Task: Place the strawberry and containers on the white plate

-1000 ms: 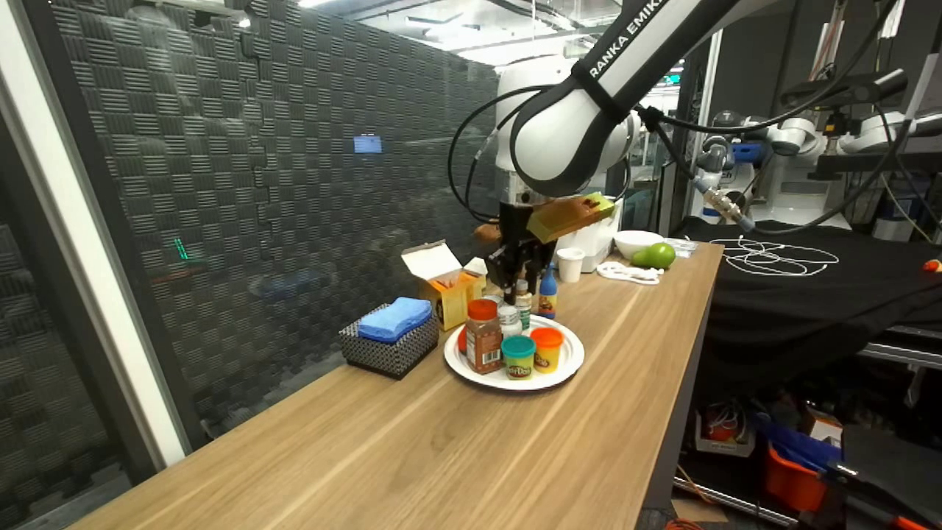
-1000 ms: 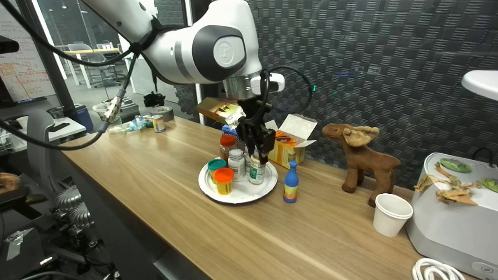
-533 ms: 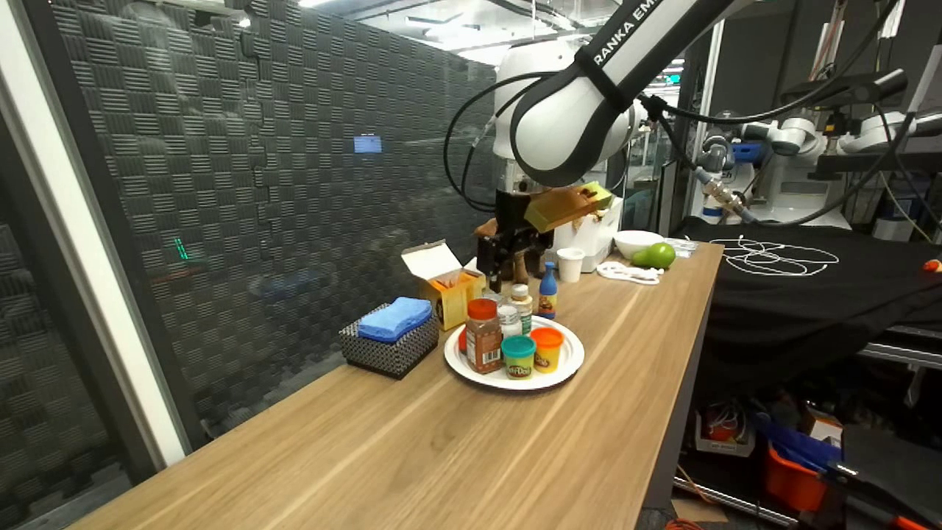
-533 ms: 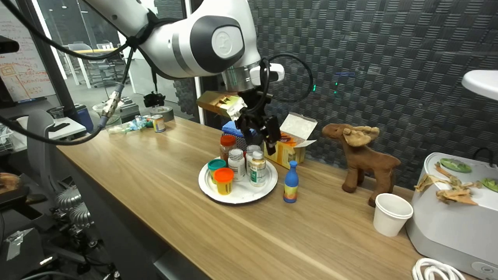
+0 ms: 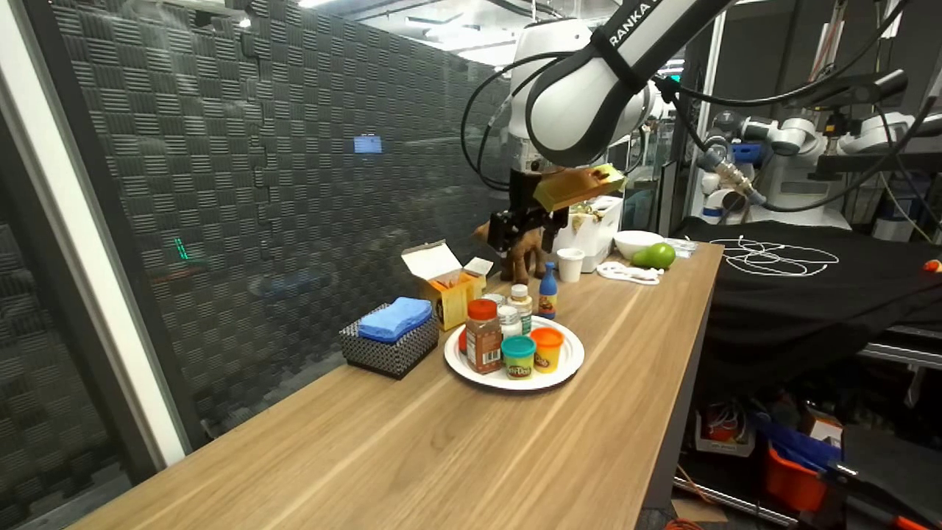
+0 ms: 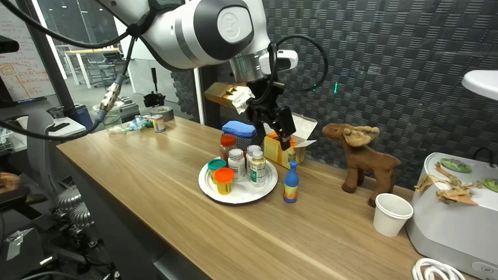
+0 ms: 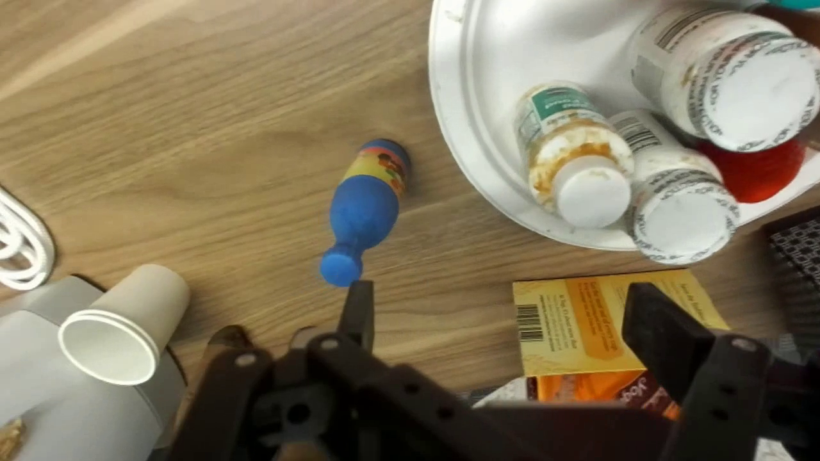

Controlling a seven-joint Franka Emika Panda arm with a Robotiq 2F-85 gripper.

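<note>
The round white plate (image 5: 456, 361) carries a brown spice bottle with a red-orange cap (image 5: 483, 338), a teal-lidded tub (image 5: 519, 358) and an orange-lidded tub (image 5: 547, 350). Also on it stand a white-capped bottle with a green label (image 6: 257, 169) and two white jars, one nearer (image 6: 236, 165) and one behind. A red, roundish thing, likely the strawberry (image 7: 762, 169), lies partly hidden behind the jars. Off the plate, a blue bottle (image 6: 291, 182) stands upright on the table. Above the table, my gripper (image 7: 503, 307) is open, nothing between its fingers, raised clear of the plate's contents.
An opened yellow carton (image 7: 576, 320) sits under the jaws, close to the plate. A black textured box (image 5: 390, 346) bears a blue cloth. Toward the white appliance (image 6: 447, 229) are a brown plush moose (image 6: 365, 163), a paper cup (image 6: 392, 214) and a white cable (image 6: 435, 270).
My gripper has opened and let go of the green-labelled bottle, which stands on the plate. It has risen and shifted away from the plate, toward the moose side.
</note>
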